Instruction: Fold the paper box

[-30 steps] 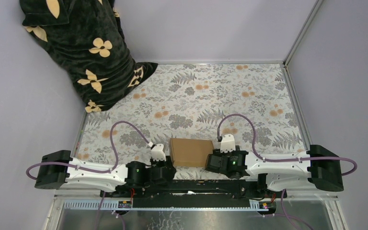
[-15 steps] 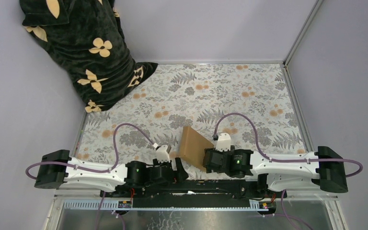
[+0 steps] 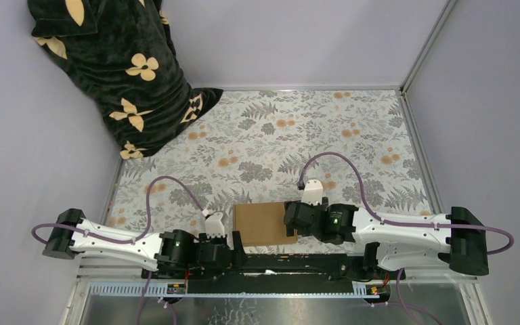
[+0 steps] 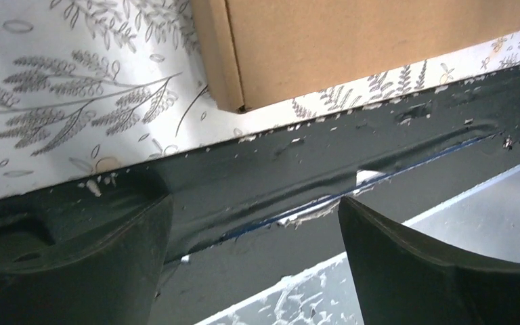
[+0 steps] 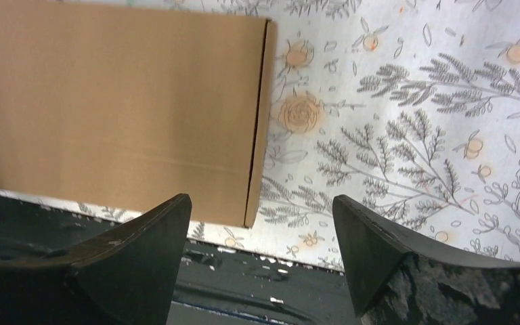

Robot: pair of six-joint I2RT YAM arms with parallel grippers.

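Note:
The paper box [image 3: 264, 223] is a closed, plain brown cardboard mailer lying flat on the floral table cover near the front edge. Its near left corner [image 4: 230, 95] fills the top of the left wrist view. My left gripper [image 3: 235, 238] sits at that corner, open and empty, over the black front rail [image 4: 311, 162]. Apart from the box, my right gripper [image 3: 289, 220] stands open at the right end. In the right wrist view the box [image 5: 122, 108] lies ahead and to the left, beyond the dark fingertips [image 5: 142, 250], with nothing between them.
A dark blanket with yellow flowers [image 3: 122, 74] is heaped in the back left corner. Grey walls close the table on three sides. The black rail [image 3: 277, 261] and a metal tray run along the near edge below the arm bases.
The box stood tilted up on one edge half a second ago and now lies flat. Both grippers have opened wider, and the left arm has drawn back towards the left.

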